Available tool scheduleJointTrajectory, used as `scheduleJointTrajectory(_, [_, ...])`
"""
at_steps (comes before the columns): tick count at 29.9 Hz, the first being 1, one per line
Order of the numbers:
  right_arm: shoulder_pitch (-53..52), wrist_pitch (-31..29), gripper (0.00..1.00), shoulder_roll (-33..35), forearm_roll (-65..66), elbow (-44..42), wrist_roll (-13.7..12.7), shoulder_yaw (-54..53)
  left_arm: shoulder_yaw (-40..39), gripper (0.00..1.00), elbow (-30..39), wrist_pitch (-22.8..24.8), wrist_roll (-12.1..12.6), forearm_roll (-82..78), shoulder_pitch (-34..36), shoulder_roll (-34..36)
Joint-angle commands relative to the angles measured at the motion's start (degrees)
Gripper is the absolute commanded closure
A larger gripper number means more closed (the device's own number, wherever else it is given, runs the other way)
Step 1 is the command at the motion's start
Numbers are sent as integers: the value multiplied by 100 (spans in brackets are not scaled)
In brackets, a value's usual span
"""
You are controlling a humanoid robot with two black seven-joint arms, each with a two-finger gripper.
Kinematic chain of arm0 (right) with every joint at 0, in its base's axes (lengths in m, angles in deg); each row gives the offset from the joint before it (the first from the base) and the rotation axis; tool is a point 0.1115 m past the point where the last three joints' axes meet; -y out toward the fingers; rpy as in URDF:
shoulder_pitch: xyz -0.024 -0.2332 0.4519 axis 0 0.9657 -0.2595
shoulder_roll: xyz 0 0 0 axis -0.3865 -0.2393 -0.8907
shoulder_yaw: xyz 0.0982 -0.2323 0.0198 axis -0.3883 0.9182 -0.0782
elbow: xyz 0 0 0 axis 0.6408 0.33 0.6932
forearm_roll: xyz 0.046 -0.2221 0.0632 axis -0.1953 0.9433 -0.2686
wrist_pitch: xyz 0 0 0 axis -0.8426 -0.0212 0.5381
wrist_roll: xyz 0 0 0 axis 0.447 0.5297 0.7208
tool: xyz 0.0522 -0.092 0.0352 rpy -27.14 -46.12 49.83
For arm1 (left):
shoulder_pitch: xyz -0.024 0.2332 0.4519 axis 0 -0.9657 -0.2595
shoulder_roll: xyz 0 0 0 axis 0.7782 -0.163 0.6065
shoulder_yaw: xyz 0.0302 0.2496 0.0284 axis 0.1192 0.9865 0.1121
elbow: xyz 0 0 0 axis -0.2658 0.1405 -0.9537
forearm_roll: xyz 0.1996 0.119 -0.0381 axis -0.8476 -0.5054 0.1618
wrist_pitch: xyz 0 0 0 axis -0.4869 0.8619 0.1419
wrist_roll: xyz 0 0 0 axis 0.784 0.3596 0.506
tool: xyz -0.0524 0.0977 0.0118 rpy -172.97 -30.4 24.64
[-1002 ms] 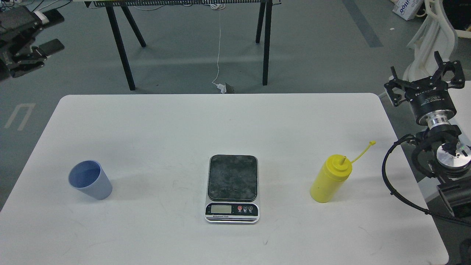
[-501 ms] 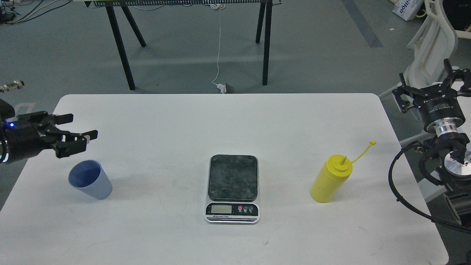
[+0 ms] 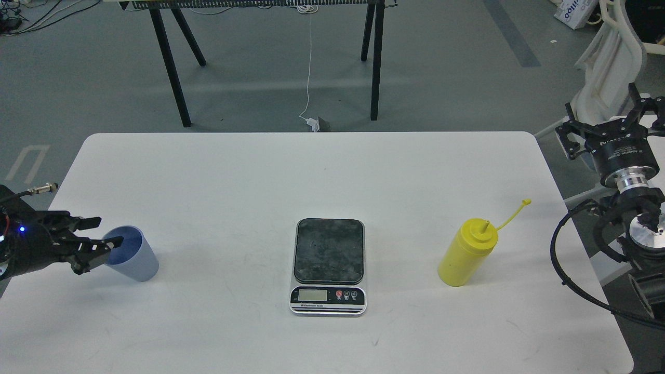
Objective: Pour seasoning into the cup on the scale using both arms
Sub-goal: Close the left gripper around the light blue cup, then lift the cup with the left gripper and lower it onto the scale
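Observation:
The pale blue cup (image 3: 136,264) stands upright on the left of the white table (image 3: 332,171). My left gripper (image 3: 110,231) is open at the cup's left side, and its lower finger (image 3: 106,244) overlaps the rim. The scale (image 3: 328,266) lies at the table's middle front with its dark plate bare. The yellow seasoning bottle (image 3: 466,254) stands right of the scale, nozzle uncapped, its tethered tip cap (image 3: 526,202) sticking out to the right. My right gripper (image 3: 602,109) is open and empty, raised beyond the table's right edge, well clear of the bottle.
Black trestle legs (image 3: 171,67) and a hanging white cable (image 3: 309,67) are on the floor behind the table. A white frame (image 3: 613,57) stands at the far right behind my right arm. The arm's black cable loops (image 3: 558,259) by the table's right edge.
My left gripper has come in from the left, then dropped down to the cup's rim. My right gripper has shifted slightly right and lower. Cup, scale and bottle have not moved.

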Motion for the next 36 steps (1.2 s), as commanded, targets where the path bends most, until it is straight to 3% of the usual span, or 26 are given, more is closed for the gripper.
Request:
scheduleJointTrajectory(1, [32, 0, 0, 1, 0, 12, 0, 2, 17, 42, -230, 0, 0, 3, -4, -105])
scheduleJointTrajectory(12, [49, 0, 0, 9, 0, -5, 8, -6, 17, 92, -363, 0, 0, 29, -4, -210])
scheduleJointTrajectory(22, [120, 0, 0, 45, 0, -5, 8, -24, -88, 97, -266, 8, 0, 91, 136, -210])
scheduleJointTrajectory(26, [128, 0, 0, 159, 0, 3, 8, -50, -88, 97, 348, 114, 0, 538, 785, -149])
scheduleJointTrajectory(29, [163, 0, 0, 229, 0, 3, 8, -59, -97, 96, 910, 631, 0, 627, 1409, -175])
scheduleJointTrajectory(32, [207, 0, 0, 273, 0, 12, 8, -59, -97, 97, 1481, 1500, 0, 627, 2165, -271])
scheduleJointTrajectory(36, [304, 0, 0, 378, 0, 12, 8, -138, -97, 97, 1983, 2318, 0, 610, 2825, -1104])
